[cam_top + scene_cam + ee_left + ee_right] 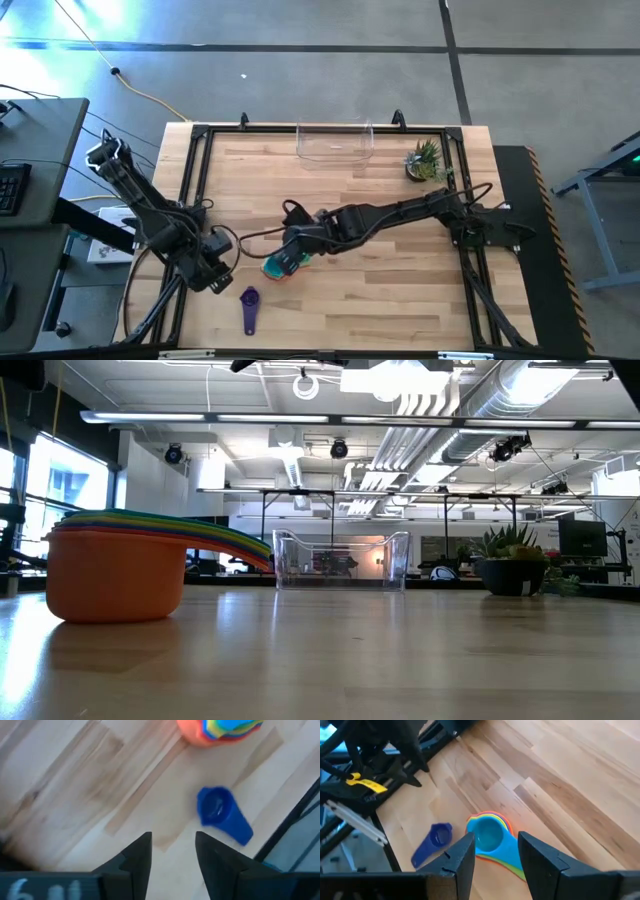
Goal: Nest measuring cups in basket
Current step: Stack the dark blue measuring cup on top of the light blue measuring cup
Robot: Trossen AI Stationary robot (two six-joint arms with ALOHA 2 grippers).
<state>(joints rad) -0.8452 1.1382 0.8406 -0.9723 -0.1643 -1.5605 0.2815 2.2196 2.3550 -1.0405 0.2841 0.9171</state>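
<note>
A small potted plant stands on the wooden table.

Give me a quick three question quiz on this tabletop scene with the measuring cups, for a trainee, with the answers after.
1. True or false: the stack of nested cups already sits inside the basket.
2. Which cup lies apart from the stack? A) the orange one B) the small blue-purple cup C) the teal one
3. Fill in: the gripper open above the stack is the ______ gripper.

Key
1. False. The stack rests on the table, and the basket stands at the far edge with no cup in it.
2. B. It lies alone on the wood near the left gripper.
3. Right. The right gripper has its fingers spread over the teal top cup.
</note>
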